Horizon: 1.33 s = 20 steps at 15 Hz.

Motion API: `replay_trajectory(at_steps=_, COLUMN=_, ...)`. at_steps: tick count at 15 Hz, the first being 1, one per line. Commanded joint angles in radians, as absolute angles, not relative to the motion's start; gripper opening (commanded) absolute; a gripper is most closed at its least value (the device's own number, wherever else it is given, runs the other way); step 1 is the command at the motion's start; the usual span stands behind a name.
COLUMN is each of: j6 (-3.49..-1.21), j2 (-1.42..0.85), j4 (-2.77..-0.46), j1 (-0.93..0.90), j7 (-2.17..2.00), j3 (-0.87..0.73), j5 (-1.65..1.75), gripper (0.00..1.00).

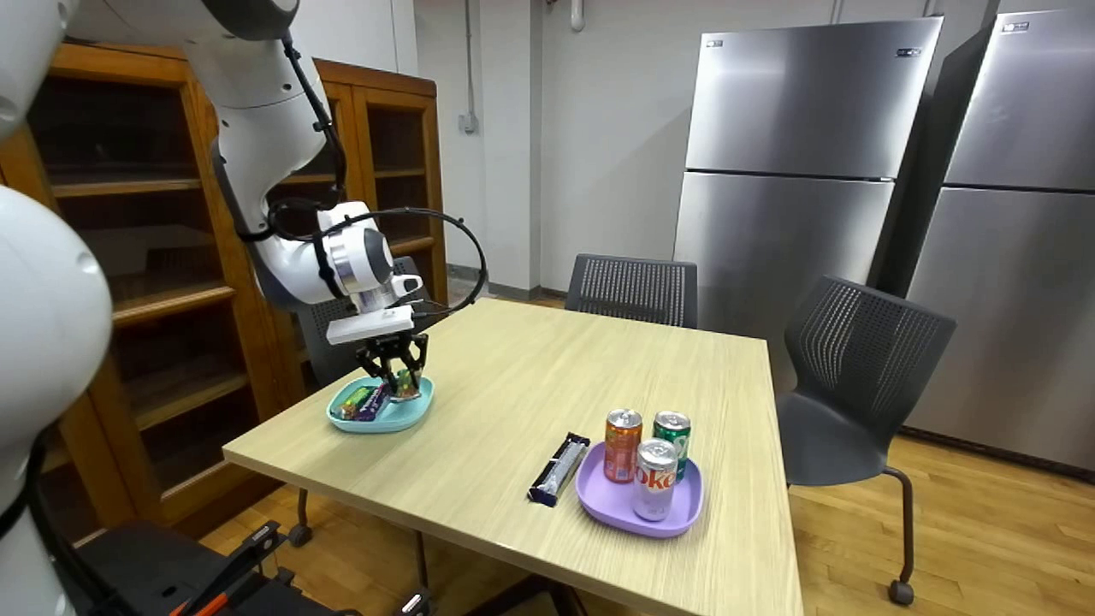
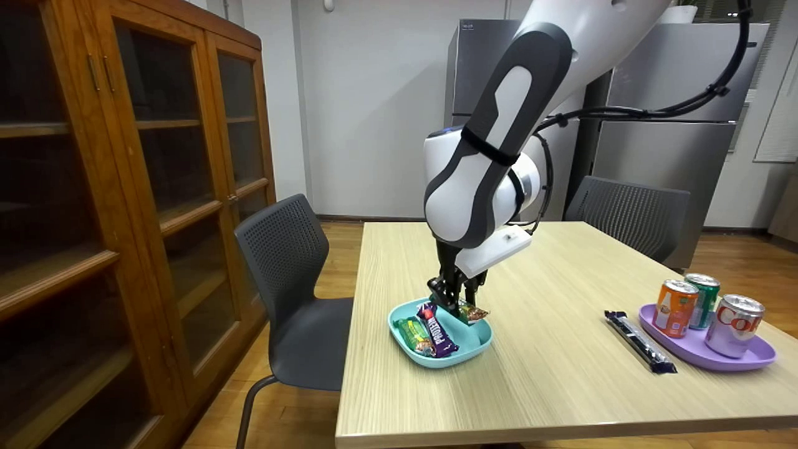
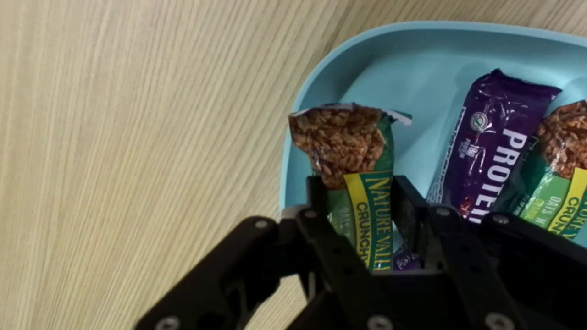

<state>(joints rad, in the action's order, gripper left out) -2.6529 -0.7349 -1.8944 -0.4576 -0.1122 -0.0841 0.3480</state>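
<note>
My gripper [image 3: 360, 192] is shut on a green Nature Valley granola bar [image 3: 344, 142], one finger on each long side. The bar also shows in both exterior views [image 1: 408, 385] [image 2: 475, 312], at the fingertips over the right part of a teal tray [image 3: 412, 68] [image 2: 467, 358]. In the wrist view it covers the tray's left rim; I cannot tell whether it touches the tray. A purple protein bar [image 3: 497, 137] [image 2: 437, 333] and another green granola bar [image 3: 568, 183] [image 2: 413, 335] lie together in the tray, beside the gripper.
A purple tray [image 1: 612, 515] holds an orange can [image 1: 622, 453], a green can [image 1: 676, 428] and a Diet Coke can [image 1: 655, 483]. A dark wrapped bar [image 1: 559, 469] lies beside it. Chairs [image 2: 305, 274] stand around the table [image 1: 513, 385]; a wooden cabinet [image 2: 187, 206] is alongside.
</note>
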Motion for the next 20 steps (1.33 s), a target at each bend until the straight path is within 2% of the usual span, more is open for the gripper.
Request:
replay_trajectory(at_steps=1, j6=-2.596, j2=-0.746, j4=-1.862, j1=-0.456, j7=-0.134, j3=-0.062, j5=0.357, gripper=0.16)
replay_trajectory(at_steps=15, j6=-2.549, j2=-0.805, j4=-1.79, j1=-0.447, j7=-0.112, j3=-0.02, j5=0.347, gripper=0.16)
replay_trajectory(at_steps=16, j6=-2.547, j2=-0.804, j4=-1.791, j1=-0.449, j7=-0.114, j3=-0.021, j5=0.35, gripper=0.66)
replay_trajectory(at_steps=17, j6=-2.544, j2=-0.803, j4=-1.79, j1=-0.448, j7=-0.115, j3=-0.021, j5=0.35, gripper=0.67)
replay_trajectory(at_steps=20, j6=-2.546, j2=-0.795, j4=-1.796, j1=-0.447, j7=-0.12, j3=-0.026, j5=0.353, gripper=0.88)
